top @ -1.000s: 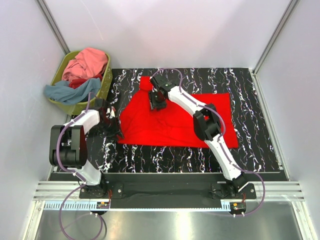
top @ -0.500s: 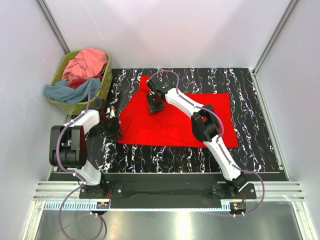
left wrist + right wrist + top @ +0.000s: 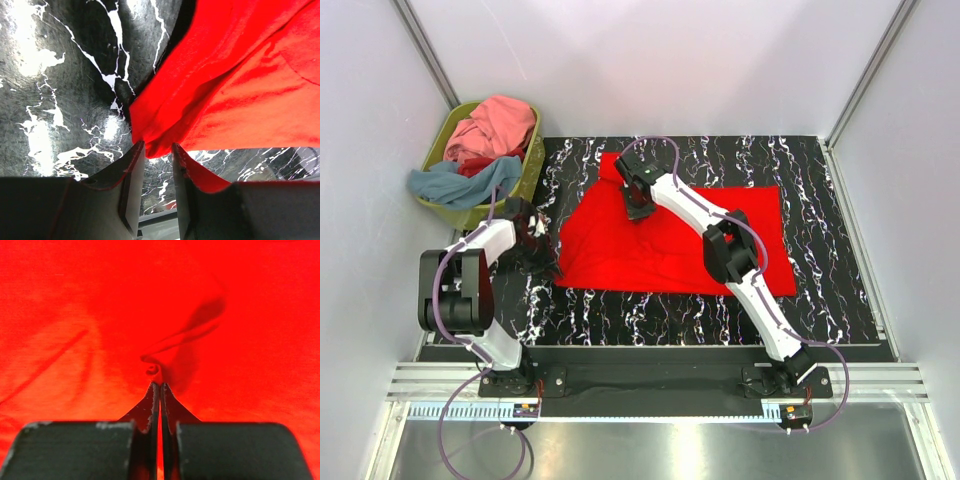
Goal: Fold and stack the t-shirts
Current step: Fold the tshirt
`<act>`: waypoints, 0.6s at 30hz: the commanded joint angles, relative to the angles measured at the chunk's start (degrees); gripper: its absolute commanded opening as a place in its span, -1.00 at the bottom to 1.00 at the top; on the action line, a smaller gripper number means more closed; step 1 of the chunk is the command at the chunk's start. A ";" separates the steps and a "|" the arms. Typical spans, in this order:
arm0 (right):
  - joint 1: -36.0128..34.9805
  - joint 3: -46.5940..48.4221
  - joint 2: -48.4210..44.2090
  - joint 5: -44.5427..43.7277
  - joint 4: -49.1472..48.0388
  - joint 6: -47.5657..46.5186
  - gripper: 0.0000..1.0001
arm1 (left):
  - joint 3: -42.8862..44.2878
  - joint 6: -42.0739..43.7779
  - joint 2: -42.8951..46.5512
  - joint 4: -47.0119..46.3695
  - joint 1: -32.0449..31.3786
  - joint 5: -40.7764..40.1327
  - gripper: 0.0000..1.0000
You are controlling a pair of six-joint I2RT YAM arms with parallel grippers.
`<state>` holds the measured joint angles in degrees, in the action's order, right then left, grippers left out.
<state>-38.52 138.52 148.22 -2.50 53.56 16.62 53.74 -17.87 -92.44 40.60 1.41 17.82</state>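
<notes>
Your right tool (image 3: pixel 160 385) has just snapped together, pinching a pucker of the bright red cloth t-shirt (image 3: pixel 670 250) spread across the black marbled table (image 3: pixel 820 290), toward its eleven o'clock. Your left tool (image 3: pixel 158 147), jaws narrowly apart, mouths the eight o'clock corner; lifting seems next.

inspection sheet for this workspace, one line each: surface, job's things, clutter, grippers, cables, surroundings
surface: black white-veined marble-pattern table top, bare around the shirt
job's things: bright red cloth t-shirt spread mid-table; pink shirt and grey-blue shirt heaped in the olive-green plastic basket beside the far left corner
clutter: nothing seen
grippers: left gripper has a narrow gap, tips at the red shirt's left corner; right gripper is shut, pinching a small wrinkle of the red shirt
cables: purple cables loop along both arms
surroundings: pale grey enclosure walls; metal rail at the near edge
</notes>
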 commanded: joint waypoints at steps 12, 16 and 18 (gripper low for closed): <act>5.30 -5.71 -8.65 -7.69 1.72 -1.59 -1.00 | -0.12 0.11 -1.86 -0.52 0.35 -0.95 -0.39; 6.35 -7.47 -9.27 -8.22 1.63 -0.54 -1.00 | -0.04 0.03 -2.04 -0.52 0.44 -1.04 -0.39; 6.70 -8.17 -9.53 -8.22 1.63 -0.19 -1.00 | 0.14 -0.15 -2.13 -0.52 0.44 -0.95 -0.39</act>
<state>-32.21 131.26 143.44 -8.56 55.42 15.64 53.74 -17.93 -94.02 40.60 1.48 17.74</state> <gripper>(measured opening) 0.012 0.307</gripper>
